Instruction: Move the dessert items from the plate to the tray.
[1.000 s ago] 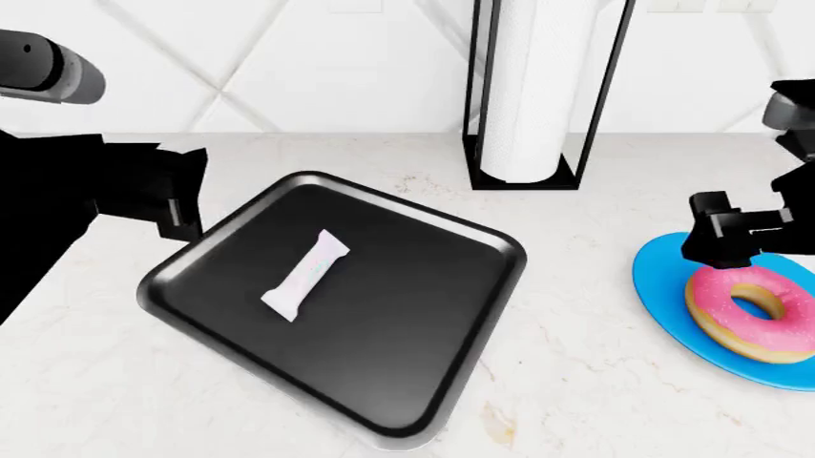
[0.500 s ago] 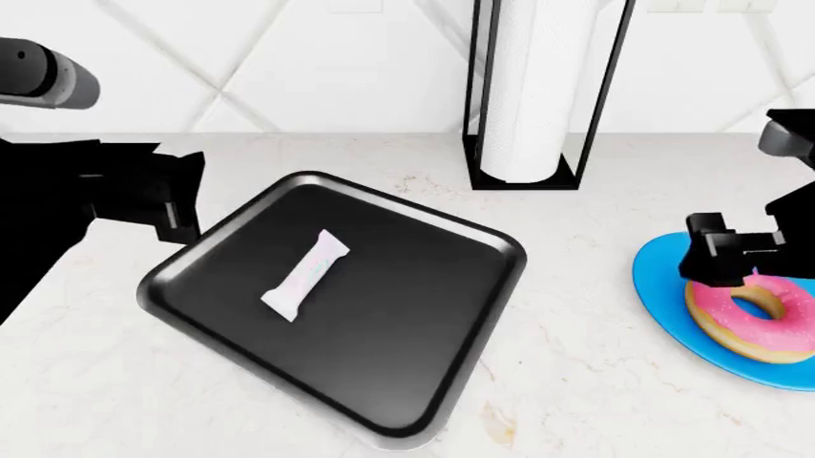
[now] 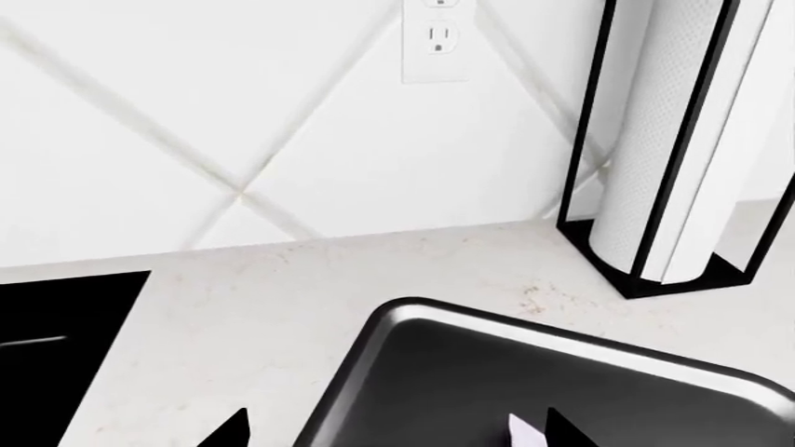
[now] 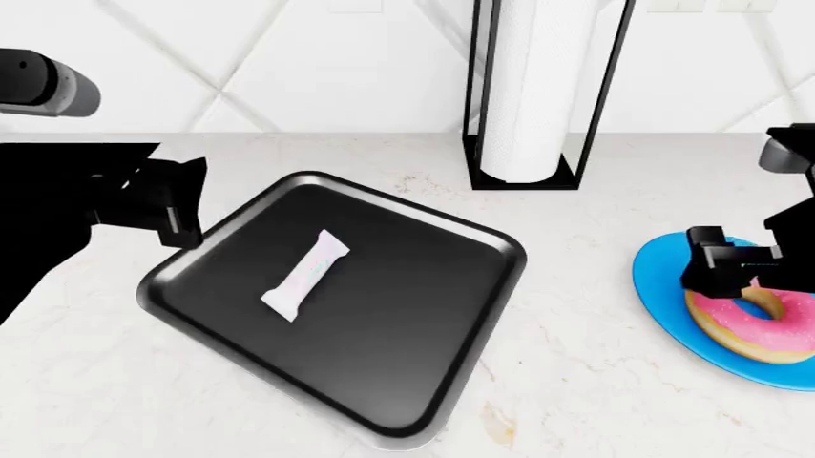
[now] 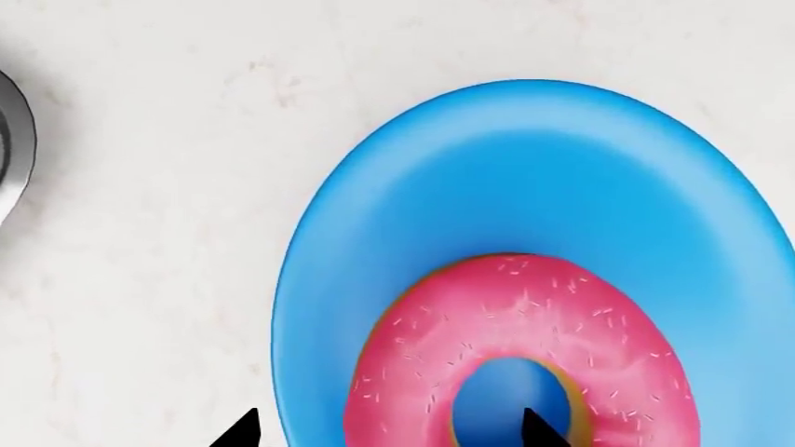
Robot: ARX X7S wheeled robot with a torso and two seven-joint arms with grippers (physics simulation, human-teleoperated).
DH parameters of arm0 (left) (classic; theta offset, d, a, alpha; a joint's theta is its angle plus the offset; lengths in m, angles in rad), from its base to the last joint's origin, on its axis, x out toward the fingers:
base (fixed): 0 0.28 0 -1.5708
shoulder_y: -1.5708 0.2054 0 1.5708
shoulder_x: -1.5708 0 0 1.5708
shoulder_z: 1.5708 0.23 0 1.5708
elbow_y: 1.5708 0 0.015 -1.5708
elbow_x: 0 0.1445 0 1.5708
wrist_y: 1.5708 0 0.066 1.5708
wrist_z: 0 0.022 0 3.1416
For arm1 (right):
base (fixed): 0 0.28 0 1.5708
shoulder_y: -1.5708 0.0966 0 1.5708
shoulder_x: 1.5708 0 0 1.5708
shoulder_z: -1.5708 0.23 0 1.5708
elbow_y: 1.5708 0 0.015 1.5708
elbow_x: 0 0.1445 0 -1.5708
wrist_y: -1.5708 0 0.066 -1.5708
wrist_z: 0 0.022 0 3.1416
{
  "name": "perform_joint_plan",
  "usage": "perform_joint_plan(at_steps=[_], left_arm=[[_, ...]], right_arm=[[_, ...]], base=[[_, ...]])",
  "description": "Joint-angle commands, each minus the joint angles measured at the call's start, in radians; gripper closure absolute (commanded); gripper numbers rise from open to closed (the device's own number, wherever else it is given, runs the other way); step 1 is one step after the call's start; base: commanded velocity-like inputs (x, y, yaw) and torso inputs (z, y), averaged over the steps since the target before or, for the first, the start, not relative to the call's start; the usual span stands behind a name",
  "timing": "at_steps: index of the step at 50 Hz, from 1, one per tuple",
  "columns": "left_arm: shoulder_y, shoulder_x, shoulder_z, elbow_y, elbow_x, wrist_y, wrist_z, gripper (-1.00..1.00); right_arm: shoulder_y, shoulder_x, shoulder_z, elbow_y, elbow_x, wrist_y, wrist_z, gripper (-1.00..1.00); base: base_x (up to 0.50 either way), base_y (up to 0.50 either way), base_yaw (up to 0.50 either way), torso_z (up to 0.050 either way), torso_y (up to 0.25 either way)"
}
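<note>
The wrapped bar (image 4: 305, 275) lies inside the black tray (image 4: 407, 324); its tip shows in the left wrist view (image 3: 524, 430). The pink-iced donut (image 4: 762, 324) sits on the blue plate (image 4: 659, 286) at the right. My right gripper (image 4: 736, 279) is open and low over the donut's far-left side. In the right wrist view the gripper (image 5: 389, 438) straddles one side of the donut's (image 5: 522, 335) ring, with one fingertip over the hole and the other outside the plate (image 5: 534, 177). My left gripper (image 4: 168, 205) is open and empty above the tray's left corner (image 3: 395, 438).
A paper towel roll in a black wire holder (image 4: 529, 95) stands at the back, between tray and plate; it also shows in the left wrist view (image 3: 671, 158). A black sink basin (image 3: 50, 354) lies left of the tray (image 3: 534, 382). A wall outlet (image 3: 437, 37) is behind.
My right gripper has come down and slightly toward the front onto the donut's far-left side. The left arm has hardly moved. The bar and tray are unchanged.
</note>
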Motion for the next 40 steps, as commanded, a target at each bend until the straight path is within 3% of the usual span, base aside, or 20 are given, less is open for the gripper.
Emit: perform_joint_plan(at_steps=[1,40], left_arm=[[0.010,-0.001,-0.008,-0.003,-0.001,0.005,0.005,-1.00],[0.033,-0.007,-0.030,0.003,0.000,-0.001,-0.005,-1.00]], right_arm=[[-0.040,-0.008,-0.003,0.015,-0.014,-0.032,-0.018,-1.00],[-0.096,-0.026,-0.008,0.043,-0.025,-0.061,-0.049,-1.00]], base=[[0.00,0.00,0.00,0.000,0.000],[0.00,0.00,0.00,0.000,0.000]])
